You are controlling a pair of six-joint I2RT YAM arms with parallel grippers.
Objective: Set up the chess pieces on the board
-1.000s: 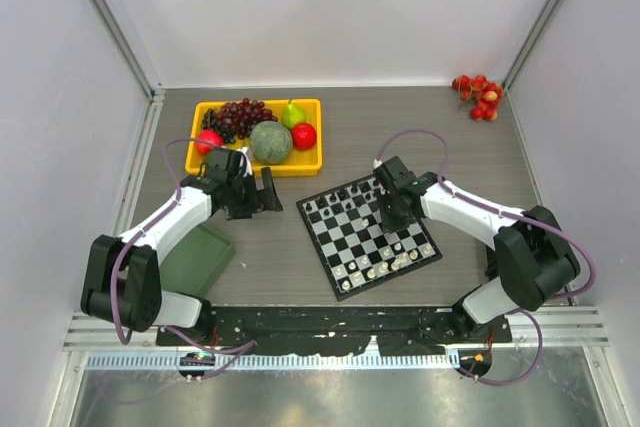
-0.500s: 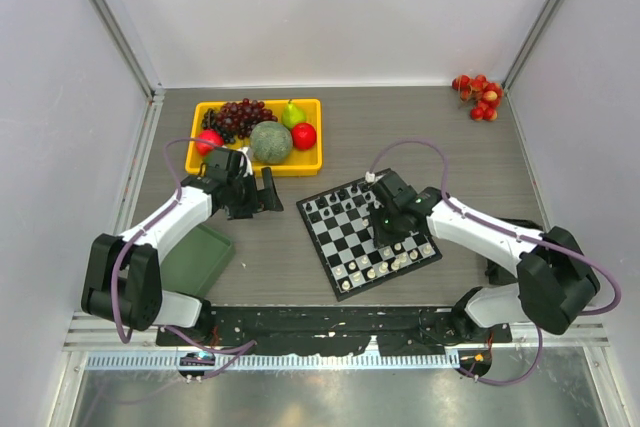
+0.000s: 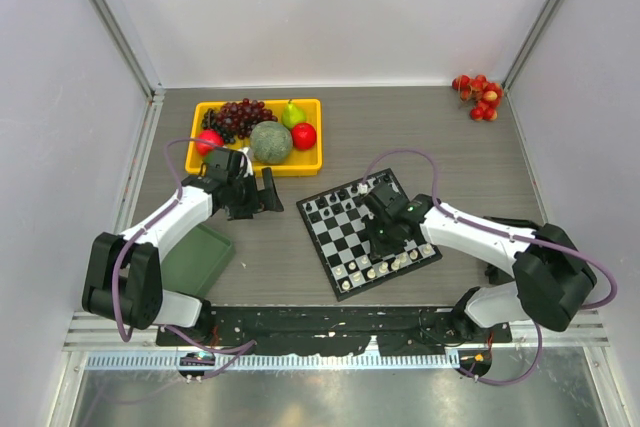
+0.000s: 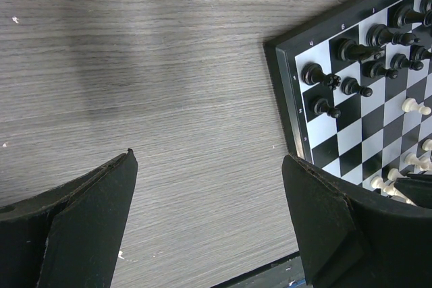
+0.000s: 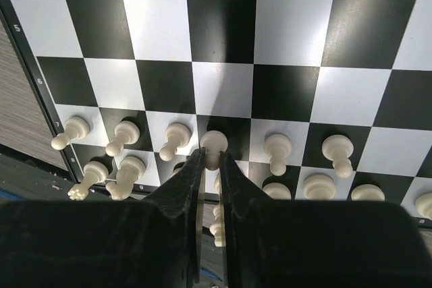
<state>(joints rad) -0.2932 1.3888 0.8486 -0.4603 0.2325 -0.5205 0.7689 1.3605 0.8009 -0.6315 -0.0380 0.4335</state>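
Yellow tray (image 3: 312,162) of fruit, green tray (image 3: 198,259), red fruit cluster (image 3: 477,95) at far corner.

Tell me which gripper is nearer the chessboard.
Right. The right gripper is over the board, pinching a white pawn; the left gripper hangs open beside it, over bare table.
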